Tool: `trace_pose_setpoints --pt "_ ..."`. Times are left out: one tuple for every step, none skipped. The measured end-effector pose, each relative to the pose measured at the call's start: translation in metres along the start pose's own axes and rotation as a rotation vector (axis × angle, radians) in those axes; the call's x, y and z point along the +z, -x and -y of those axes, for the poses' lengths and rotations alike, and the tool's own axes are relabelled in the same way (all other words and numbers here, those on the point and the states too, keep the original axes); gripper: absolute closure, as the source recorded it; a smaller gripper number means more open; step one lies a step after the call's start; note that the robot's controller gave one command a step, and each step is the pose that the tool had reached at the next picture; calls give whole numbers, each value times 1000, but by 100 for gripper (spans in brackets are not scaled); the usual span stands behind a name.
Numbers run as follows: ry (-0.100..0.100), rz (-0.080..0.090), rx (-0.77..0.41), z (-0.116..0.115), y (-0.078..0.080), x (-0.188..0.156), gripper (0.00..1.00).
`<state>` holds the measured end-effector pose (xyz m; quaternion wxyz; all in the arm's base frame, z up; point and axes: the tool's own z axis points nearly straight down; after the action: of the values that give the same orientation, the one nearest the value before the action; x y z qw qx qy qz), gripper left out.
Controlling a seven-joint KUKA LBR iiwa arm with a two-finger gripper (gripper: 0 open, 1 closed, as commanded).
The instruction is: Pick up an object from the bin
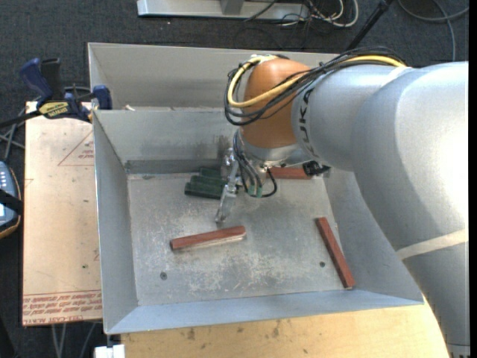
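The end effector (222,215) is seen mid-bin, just behind the flat brown stick (207,239) lying toward the bin's (112,222) front edge. Its opening cannot be told, and nothing is seen held. Lowered off-centre, the stick could be pushed aside, or the dark green block (203,185) nudged.

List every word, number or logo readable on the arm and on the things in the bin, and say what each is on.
"UK": dark letters on the arm's grey link, beside the orange cover; any further letters are hidden.
Brown wooden strip, red-brown strip, dark green block: no print to be seen on them.
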<state>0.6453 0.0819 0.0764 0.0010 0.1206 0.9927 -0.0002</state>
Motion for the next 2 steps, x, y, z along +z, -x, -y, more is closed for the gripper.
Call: trace_pose_setpoints --pt "6 8 63 -34 -1 1 100" --pt "6 8 62 -34 -1 1 100"
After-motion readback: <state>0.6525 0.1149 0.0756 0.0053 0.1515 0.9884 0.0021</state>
